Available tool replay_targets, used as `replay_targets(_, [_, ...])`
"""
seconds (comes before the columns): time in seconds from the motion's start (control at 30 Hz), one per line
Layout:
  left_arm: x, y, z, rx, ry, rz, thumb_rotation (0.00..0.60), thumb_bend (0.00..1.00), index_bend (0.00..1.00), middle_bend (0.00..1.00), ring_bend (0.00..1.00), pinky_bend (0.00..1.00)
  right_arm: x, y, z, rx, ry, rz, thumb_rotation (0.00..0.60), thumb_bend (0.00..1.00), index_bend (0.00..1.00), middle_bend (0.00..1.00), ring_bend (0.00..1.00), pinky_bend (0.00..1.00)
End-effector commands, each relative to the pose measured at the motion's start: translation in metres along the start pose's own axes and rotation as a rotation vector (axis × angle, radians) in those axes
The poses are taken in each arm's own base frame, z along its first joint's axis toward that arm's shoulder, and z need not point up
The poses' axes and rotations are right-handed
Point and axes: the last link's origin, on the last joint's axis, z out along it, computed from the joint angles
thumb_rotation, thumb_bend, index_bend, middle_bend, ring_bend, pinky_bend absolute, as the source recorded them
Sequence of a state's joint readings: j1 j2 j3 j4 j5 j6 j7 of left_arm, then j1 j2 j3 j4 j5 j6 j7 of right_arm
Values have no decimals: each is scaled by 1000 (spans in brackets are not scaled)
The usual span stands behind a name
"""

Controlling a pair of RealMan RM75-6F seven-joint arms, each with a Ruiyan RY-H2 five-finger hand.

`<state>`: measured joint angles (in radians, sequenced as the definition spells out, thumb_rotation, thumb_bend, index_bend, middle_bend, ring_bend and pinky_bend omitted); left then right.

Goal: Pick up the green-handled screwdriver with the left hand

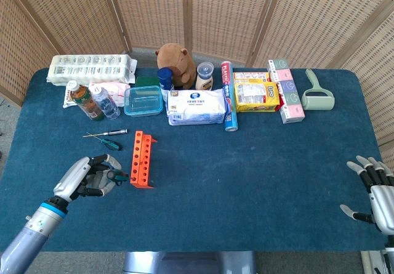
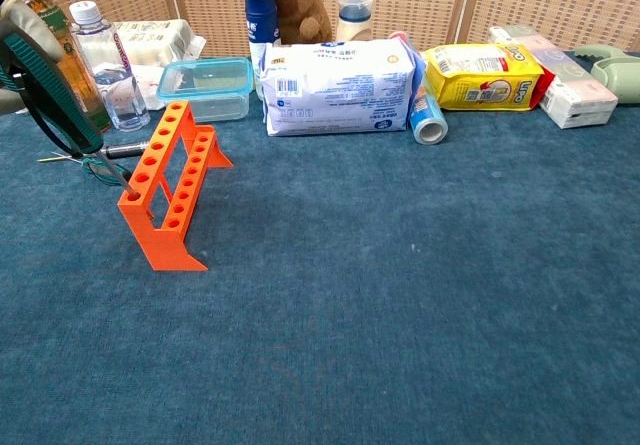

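In L hand (image 1: 91, 177): green-handled screwdriver (image 2: 45, 85).

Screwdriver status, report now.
Left hand holds green-handled screwdriver, tip in the orange rack. Right hand open, idle. Other screwdrivers lie left of the rack.

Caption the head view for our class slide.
Left hand holds a green-handled screwdriver beside the orange rack; right hand holds nothing.
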<state>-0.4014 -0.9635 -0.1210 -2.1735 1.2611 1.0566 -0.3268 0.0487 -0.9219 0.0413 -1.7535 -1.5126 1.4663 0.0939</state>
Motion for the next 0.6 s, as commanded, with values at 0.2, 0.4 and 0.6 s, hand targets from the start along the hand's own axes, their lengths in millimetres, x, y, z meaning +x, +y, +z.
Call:
replay_targets(0.2, [-3, -4, 6, 16, -6, 5, 600, 381, 480, 746, 817, 930, 0, 0, 0, 2, 0, 2, 600, 16, 171, 77, 63, 0])
replay_targets(0.4, [-5, -6, 10, 28, -14, 15, 600, 382, 353, 712, 816, 930, 1, 0, 0, 0, 0, 4, 600, 15, 171, 77, 62, 0])
replay_targets(0.6, [-6, -5, 11, 31, -10, 17, 600, 382, 297, 694, 816, 930, 1, 0, 0, 1, -1, 4, 600, 15, 171, 76, 62, 0])
